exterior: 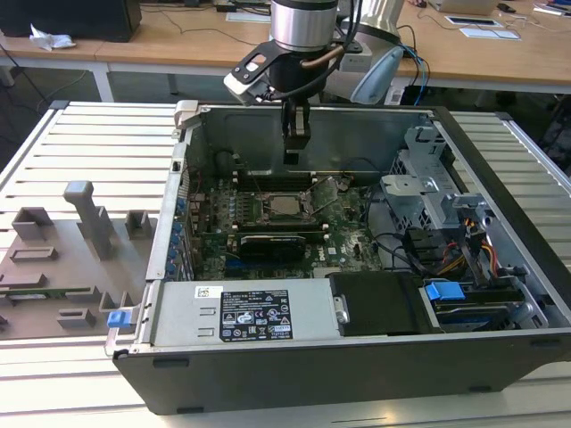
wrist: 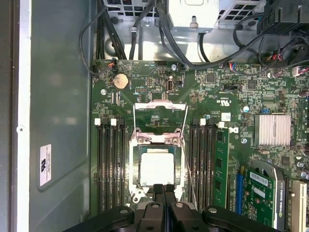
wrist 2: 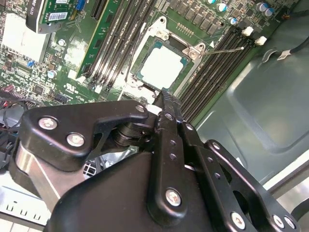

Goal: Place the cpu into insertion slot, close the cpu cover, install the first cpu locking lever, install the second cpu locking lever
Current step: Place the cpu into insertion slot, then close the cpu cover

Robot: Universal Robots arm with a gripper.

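The cpu lies flat in the insertion slot, its pale metal top showing. It also shows from above as the cpu and, small, as the cpu in the open computer case. The cpu cover stands flipped open on the far side of the socket, green board visible through its window. A thin wire locking lever runs loose beside the socket, and again as the lever. My gripper hovers just over the socket's near edge, shut with nothing in it; it shows too as the gripper and the gripper.
Black memory slots flank the socket on both sides. A graphics card and a silver heatsink sit to one side, with black cables beyond. The case holds a power supply and a drive cage. Grey fixtures stand on the table.
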